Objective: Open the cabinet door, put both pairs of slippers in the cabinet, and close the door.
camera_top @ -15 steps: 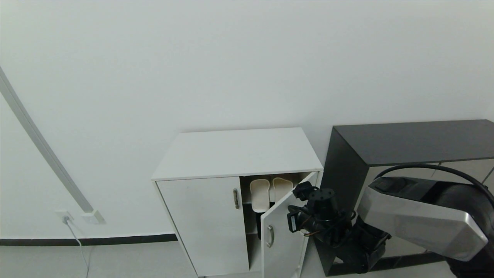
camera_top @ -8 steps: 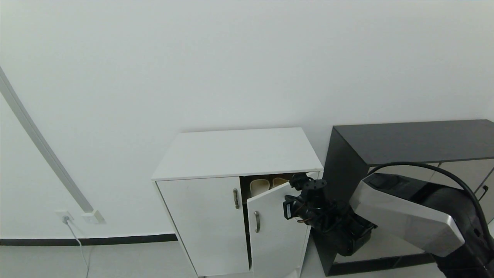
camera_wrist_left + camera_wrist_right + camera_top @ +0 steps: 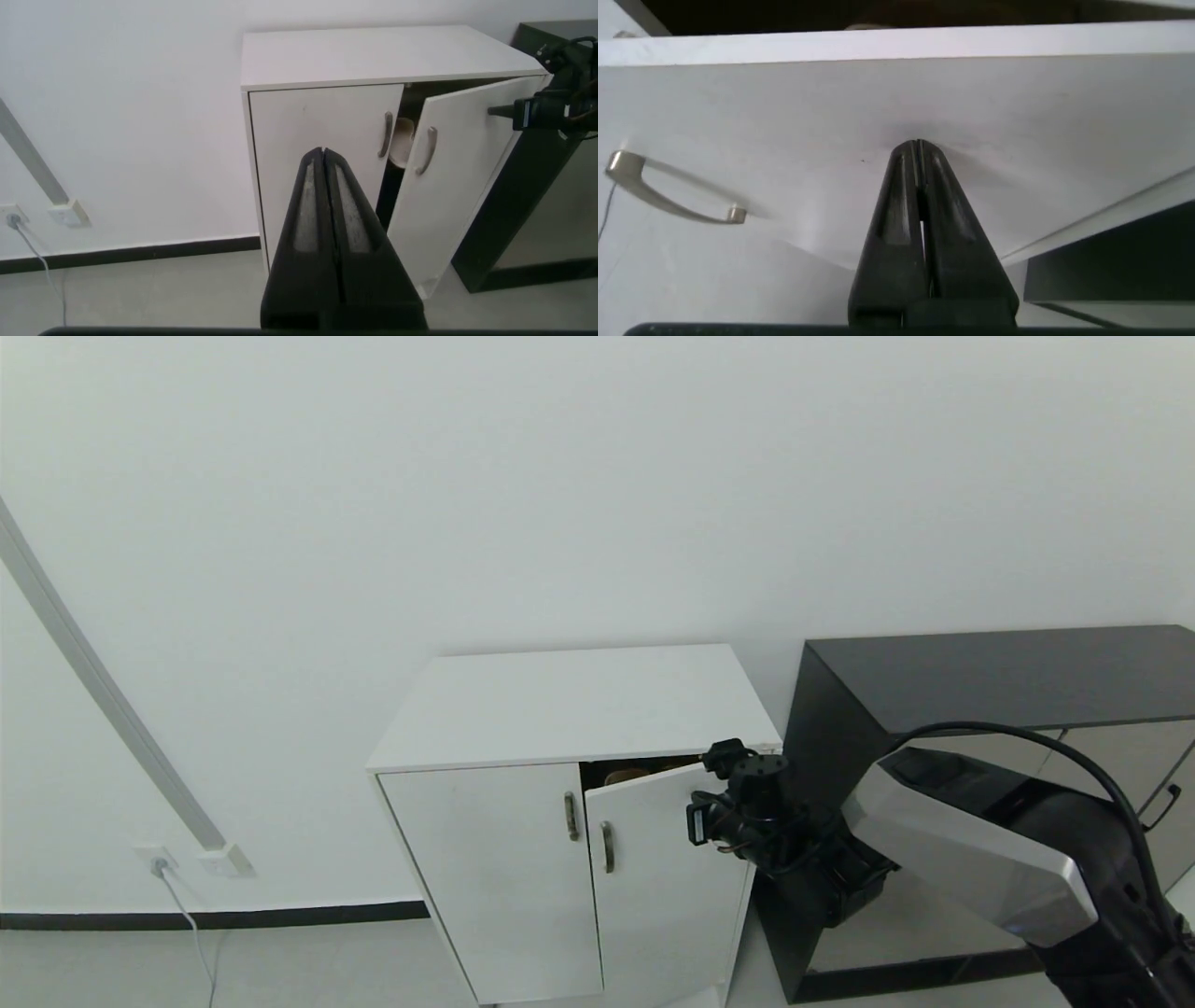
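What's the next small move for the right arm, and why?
Probably press the right door inward until it sits flush with the left door. The door is ajar, with a gap at its handle edge, a slipper shows inside, and the shut right tool appears to sit against the door's outer face.

No legible text, labels, numbers or signs found. Checked cabinet [image 3: 569,709] top and doors, plus wall socket [image 3: 154,861] far left: plain, or too small to read.
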{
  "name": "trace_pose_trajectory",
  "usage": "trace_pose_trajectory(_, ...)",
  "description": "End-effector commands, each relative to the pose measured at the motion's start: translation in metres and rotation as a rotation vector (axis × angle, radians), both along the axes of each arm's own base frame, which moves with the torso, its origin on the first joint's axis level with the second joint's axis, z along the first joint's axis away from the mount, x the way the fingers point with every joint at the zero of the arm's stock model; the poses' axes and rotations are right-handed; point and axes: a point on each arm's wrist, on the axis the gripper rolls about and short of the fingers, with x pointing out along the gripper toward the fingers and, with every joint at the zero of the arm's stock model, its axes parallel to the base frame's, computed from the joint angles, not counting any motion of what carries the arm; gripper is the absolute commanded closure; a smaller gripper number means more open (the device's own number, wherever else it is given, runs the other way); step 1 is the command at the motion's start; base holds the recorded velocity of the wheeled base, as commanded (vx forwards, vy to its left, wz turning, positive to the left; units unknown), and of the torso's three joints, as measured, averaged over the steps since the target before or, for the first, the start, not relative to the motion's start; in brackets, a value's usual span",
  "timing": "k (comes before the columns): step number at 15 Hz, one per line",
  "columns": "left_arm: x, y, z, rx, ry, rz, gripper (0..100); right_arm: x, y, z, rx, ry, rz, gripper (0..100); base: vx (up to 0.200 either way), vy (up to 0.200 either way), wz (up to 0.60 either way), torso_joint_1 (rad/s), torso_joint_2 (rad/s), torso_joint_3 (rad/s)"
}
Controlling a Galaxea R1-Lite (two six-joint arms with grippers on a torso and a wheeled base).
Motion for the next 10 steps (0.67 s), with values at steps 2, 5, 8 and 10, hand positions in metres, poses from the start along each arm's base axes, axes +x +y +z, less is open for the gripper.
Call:
trace_pose_trajectory(2, 0.000, 0.000, 0.000, 0.000, 0.001, 0.001, 100, 0.007, 0.002, 0.000, 0.007, -0.011, -0.004, 100, 0.000, 0.000, 0.00, 0.000, 0.00, 0.000)
trace_pose_trajectory(5, 0.000, 0.000, 0.000, 0.000, 0.001, 0.001, 100, 0.014, 0.003, -0.003, 0.006, -0.009, -0.010, 100, 0.000, 0.000, 0.00, 0.000, 0.00, 0.000)
trace_pose_trajectory(8, 0.000, 0.000, 0.000, 0.001, 0.001, 0.001, 100, 0.018, 0.002, -0.004, 0.006, -0.009, -0.016, 100, 0.000, 0.000, 0.00, 0.000, 0.00, 0.000)
trace_pose_trajectory(10, 0.000, 0.000, 0.000, 0.000, 0.001, 0.001, 100, 0.021, 0.002, -0.002, 0.011, -0.018, -0.019, 100, 0.000, 0.000, 0.00, 0.000, 0.00, 0.000)
